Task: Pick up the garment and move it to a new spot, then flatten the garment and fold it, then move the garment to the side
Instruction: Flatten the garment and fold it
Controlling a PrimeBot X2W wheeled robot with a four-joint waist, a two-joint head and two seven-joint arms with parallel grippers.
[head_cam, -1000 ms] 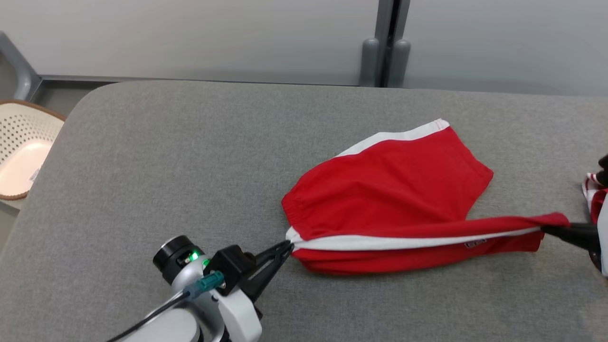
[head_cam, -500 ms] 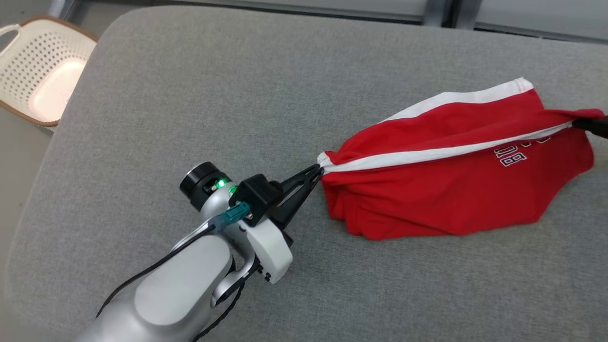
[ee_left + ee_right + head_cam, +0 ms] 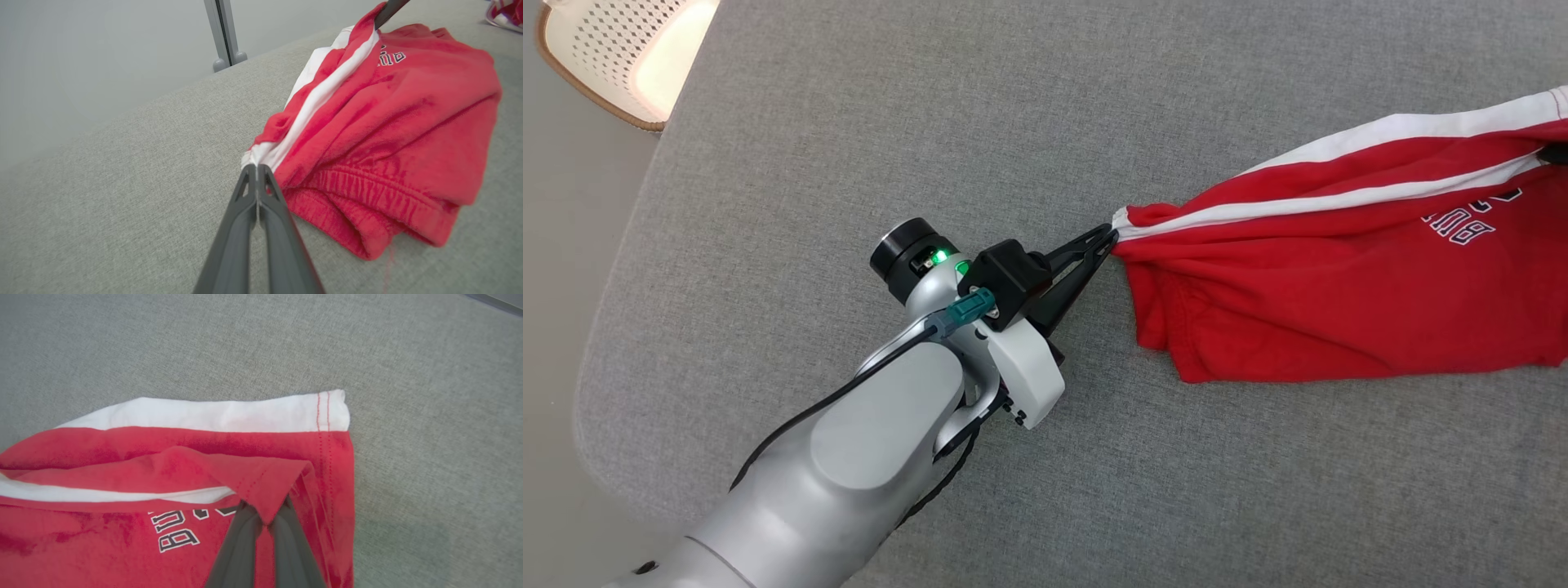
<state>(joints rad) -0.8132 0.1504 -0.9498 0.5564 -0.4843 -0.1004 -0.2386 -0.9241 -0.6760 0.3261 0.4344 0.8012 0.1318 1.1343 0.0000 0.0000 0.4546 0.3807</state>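
Observation:
The garment [image 3: 1339,286] is a pair of red shorts with white side stripes and dark lettering, lying stretched on the grey padded table [image 3: 931,122]. My left gripper [image 3: 1109,237] is shut on the waistband corner by the white stripe, also clear in the left wrist view [image 3: 256,166]. At the right edge of the head view my right gripper [image 3: 1553,153] pinches the red hem; the right wrist view shows its fingers [image 3: 245,543] shut on a folded hem corner [image 3: 269,486]. The shorts [image 3: 388,122] hang taut between both grippers along the white stripe.
A cream perforated basket [image 3: 621,49] stands off the table's far left corner. Another red and white cloth [image 3: 504,12] lies at the top right of the left wrist view. The table's rounded left edge [image 3: 613,327] runs near my left arm.
The head camera has tilted down and turned. Both grippers have carried the shorts away from me across the table, flipping the top layer so the lettering now faces up.

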